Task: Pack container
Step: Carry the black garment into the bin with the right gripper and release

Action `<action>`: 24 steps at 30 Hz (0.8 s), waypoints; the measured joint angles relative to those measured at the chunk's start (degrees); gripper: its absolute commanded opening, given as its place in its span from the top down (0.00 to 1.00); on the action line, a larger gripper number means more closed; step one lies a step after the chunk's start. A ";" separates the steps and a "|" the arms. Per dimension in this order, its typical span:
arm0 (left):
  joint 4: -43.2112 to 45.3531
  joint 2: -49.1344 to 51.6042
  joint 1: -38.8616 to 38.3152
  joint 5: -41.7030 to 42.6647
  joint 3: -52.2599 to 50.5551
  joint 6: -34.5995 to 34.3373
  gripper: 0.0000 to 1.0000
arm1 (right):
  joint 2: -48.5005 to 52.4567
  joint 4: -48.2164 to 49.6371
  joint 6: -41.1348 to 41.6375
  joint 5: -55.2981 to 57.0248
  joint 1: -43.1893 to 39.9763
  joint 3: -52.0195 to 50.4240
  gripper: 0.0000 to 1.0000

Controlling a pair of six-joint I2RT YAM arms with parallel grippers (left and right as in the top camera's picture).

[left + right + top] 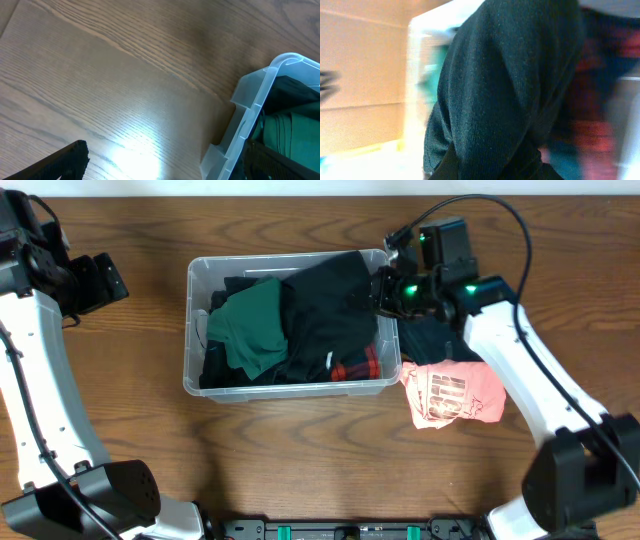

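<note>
The clear plastic container (pixel 194 330) sits mid-table, filled with clothes: a green garment (pixel 250 328) at its left, a black garment (pixel 335 305) over its right half, a red-and-black piece (pixel 358 367) at the front. My right gripper (pixel 385 293) is at the container's right rim, shut on the black garment (pixel 510 90), which fills the right wrist view. My left gripper (pixel 100 280) is open and empty, left of the container. The left wrist view shows the container's corner (pixel 255 100) and green cloth (pixel 295 135).
A pink printed shirt (pixel 450 392) and a dark garment (pixel 435 340) lie on the wooden table right of the container, under my right arm.
</note>
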 measured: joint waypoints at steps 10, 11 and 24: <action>0.00 0.00 0.00 0.00 0.00 0.00 0.02 | 8.55 -1.53 -5.53 7.91 -0.24 0.00 0.98; 0.00 0.00 0.00 0.00 0.00 0.00 0.02 | 8.59 -1.57 -6.10 8.39 -0.24 0.13 0.94; -0.02 0.00 0.00 0.00 0.00 0.00 0.02 | -5.42 -4.00 -15.04 15.98 -1.97 0.24 0.21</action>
